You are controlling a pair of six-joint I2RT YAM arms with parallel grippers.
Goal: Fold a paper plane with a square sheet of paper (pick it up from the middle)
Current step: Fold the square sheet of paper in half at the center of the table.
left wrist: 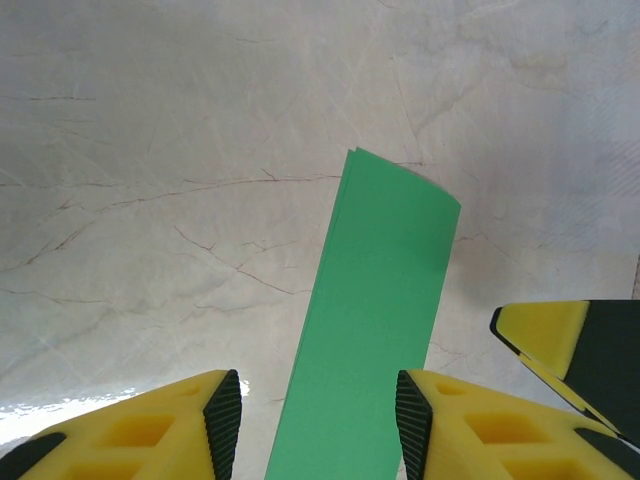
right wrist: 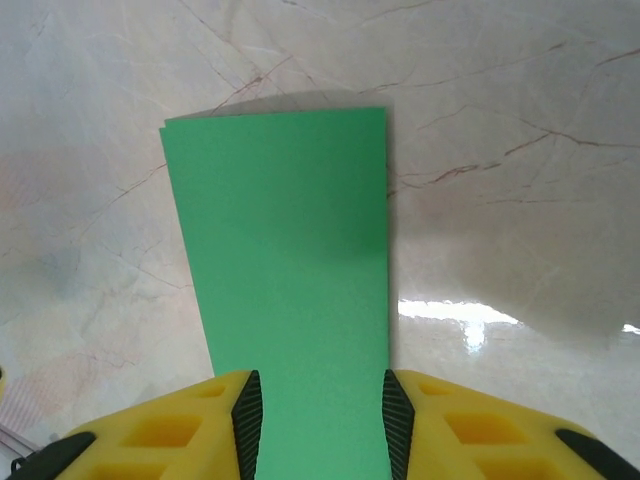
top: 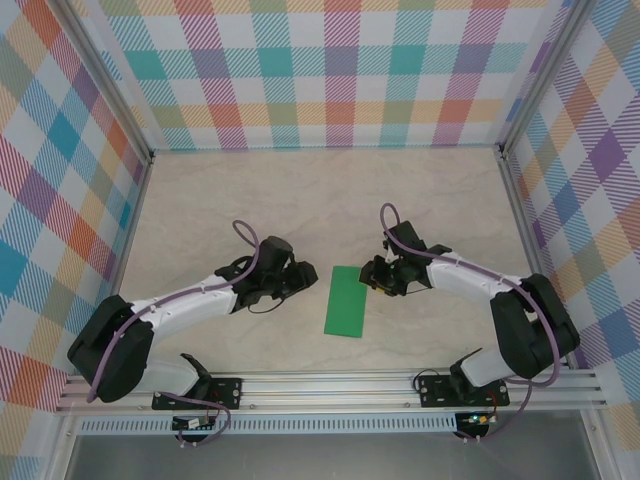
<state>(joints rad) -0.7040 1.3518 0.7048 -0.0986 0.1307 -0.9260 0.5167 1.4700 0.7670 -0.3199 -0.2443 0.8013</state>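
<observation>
Caught the square sheet of paper [top: 347, 302] lying flat on the table [top: 250, 200] as a long narrow green rectangle, so apparently folded in half once, sitting about midway between the left and right edges and closer to the near edge than the far one. Found the left gripper [left wrist: 318, 415] parked just beside its left long side, jaws apart, clamping nothing, with the green strip just showing through the gap. Same story for the right gripper [right wrist: 315, 415] over by the right long side towards the far end: jaws parted, green filling the gap between them, nothing obviously pinched, though honestly couldn't tell about the jaws brushing the paper's edges. Judged the plane far from done, with just the one crease in. Worried mostly about the pickup from here: thin paper flat on a smooth marbled top, so easy to shove sideways instead of lifting, or to buckle into a stray wrinkle. Noticed the two layers slightly offset at the far end in the left wrist view, so also a fair chance of grabbing just the top layer and popping the fold open. Didn't love both grippers crowding in that tight from either side either, with a bump between them quite possible. Expected crooked wings later from any skew picked up now.
</observation>
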